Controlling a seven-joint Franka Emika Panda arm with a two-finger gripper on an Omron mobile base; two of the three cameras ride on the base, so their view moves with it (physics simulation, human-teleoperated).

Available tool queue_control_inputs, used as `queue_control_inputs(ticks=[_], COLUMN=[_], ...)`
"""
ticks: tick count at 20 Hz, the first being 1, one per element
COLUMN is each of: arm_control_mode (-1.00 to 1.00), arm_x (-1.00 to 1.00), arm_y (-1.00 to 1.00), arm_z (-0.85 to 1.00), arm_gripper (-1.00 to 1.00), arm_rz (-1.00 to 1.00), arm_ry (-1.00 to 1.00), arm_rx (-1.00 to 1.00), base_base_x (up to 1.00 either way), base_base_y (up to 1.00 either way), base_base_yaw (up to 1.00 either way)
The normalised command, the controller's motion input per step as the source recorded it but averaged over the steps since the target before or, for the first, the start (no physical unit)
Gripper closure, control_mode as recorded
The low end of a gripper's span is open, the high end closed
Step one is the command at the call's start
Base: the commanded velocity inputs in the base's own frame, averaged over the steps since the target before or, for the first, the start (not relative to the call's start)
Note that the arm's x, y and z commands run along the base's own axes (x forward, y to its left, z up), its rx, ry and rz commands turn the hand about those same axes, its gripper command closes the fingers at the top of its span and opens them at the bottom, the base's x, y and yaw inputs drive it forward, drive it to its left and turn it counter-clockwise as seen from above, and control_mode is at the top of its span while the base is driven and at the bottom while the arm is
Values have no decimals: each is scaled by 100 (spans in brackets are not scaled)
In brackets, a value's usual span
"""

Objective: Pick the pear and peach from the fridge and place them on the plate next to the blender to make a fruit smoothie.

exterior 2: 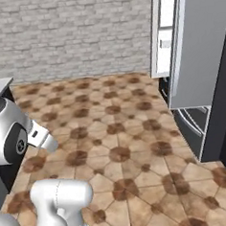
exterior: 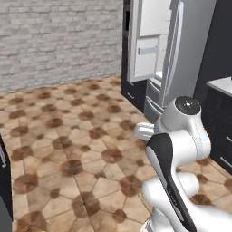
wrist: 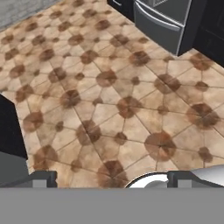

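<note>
Pincer of mine (wrist: 112, 178) hangs over the tiled floor (wrist: 109, 100), its two dark tips wide apart with nothing between them.

From my hand view I look down on brown patterned tiles, and the grey lower drawers of the fridge (wrist: 162, 19) sit at the top edge. In the left base view the fridge (exterior: 174, 54) stands ahead on the right with both doors swung open, white bins showing on one door's inner side; I cannot make out any fruit on its shelves from here. A brick wall (exterior: 59, 41) runs behind the floor, and my white arm (exterior: 181, 136) is folded in the foreground.
</note>
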Motion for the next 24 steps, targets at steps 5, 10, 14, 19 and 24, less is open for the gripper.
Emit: queue_control_inputs(ticks=[5,10,14,19,24], arm_control_mode=[100,100,100,100,100], arm_x=[0,0,0,0,0], arm_y=[0,0,0,0,0], arm_z=[0,0,0,0,0], arm_gripper=[-100,-100,-100,-100,-100], arm_rz=[0,0,0,0,0], arm_ry=[0,0,0,0,0], arm_rx=[0,0,0,0,0], base_base_x=[100,100,100,100,100], base_base_y=[-5,0,2,9,23], base_base_yaw=[-25,-32,-34,-37,-43])
